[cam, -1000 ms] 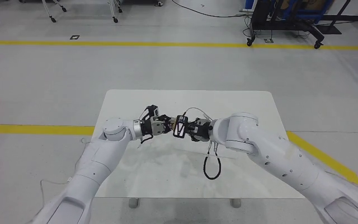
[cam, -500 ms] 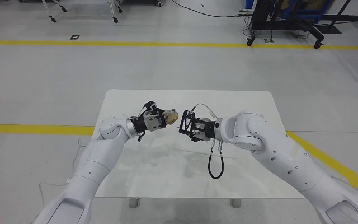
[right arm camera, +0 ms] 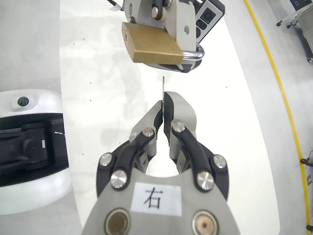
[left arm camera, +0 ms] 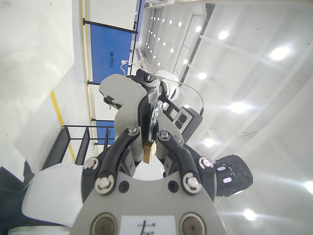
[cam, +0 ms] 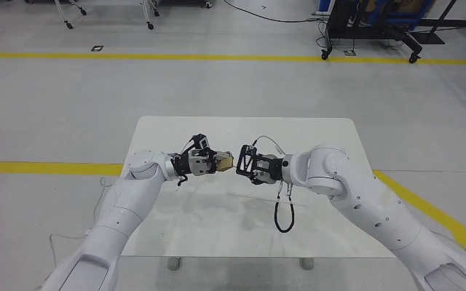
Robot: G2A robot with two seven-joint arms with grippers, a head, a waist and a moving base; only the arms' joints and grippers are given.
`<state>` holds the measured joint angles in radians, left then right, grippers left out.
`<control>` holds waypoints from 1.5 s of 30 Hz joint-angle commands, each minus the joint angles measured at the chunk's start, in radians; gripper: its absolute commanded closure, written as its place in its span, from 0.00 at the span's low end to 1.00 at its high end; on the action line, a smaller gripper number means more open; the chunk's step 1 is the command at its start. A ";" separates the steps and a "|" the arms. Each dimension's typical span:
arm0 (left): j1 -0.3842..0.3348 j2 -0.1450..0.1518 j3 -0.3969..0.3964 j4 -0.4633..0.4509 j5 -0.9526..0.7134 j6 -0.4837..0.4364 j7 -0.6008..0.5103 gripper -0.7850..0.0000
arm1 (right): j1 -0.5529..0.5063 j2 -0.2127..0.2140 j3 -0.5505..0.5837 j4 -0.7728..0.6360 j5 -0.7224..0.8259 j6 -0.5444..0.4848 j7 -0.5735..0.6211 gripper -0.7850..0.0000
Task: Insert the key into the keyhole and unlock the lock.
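My left gripper is shut on a brass padlock, holding it above the white table. In the right wrist view the padlock lies sideways, its steel shackle between the left gripper's fingers. My right gripper is shut on a thin key, seen edge-on, whose tip stops a short gap from the padlock's long edge. I cannot make out the keyhole. In the left wrist view the padlock sits between my left fingers, with the key just beyond it.
A black cable loop hangs from the right arm over the table's middle. Both grippers hover over the table's centre, well inside its edges. Yellow floor lines run past both sides.
A second ago the two grippers were nearly touching. They drew apart, and the left gripper has since brought the padlock up level with the key, leaving a small gap.
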<state>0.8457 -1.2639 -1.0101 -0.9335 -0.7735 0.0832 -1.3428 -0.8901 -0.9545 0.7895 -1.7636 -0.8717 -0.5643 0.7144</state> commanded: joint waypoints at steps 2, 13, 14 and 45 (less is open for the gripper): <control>-0.002 0.000 0.005 0.002 0.013 0.002 -0.002 1.00 | -0.002 -0.001 0.002 -0.001 0.004 -0.010 0.009 1.00; -0.009 -0.001 0.029 0.004 0.071 0.006 -0.003 1.00 | 0.012 -0.012 -0.001 -0.001 0.015 -0.020 0.037 1.00; -0.009 -0.001 0.029 0.004 0.071 0.005 -0.003 1.00 | 0.013 -0.013 0.000 -0.001 0.018 -0.021 0.038 1.00; -0.017 -0.006 0.064 0.087 0.063 0.382 0.163 1.00 | -0.120 0.021 0.094 -0.203 -0.382 -0.152 -0.069 1.00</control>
<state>0.8289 -1.2696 -0.9508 -0.8466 -0.7193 0.4567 -1.1800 -1.0122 -0.9313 0.8934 -1.9632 -1.2347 -0.7109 0.6488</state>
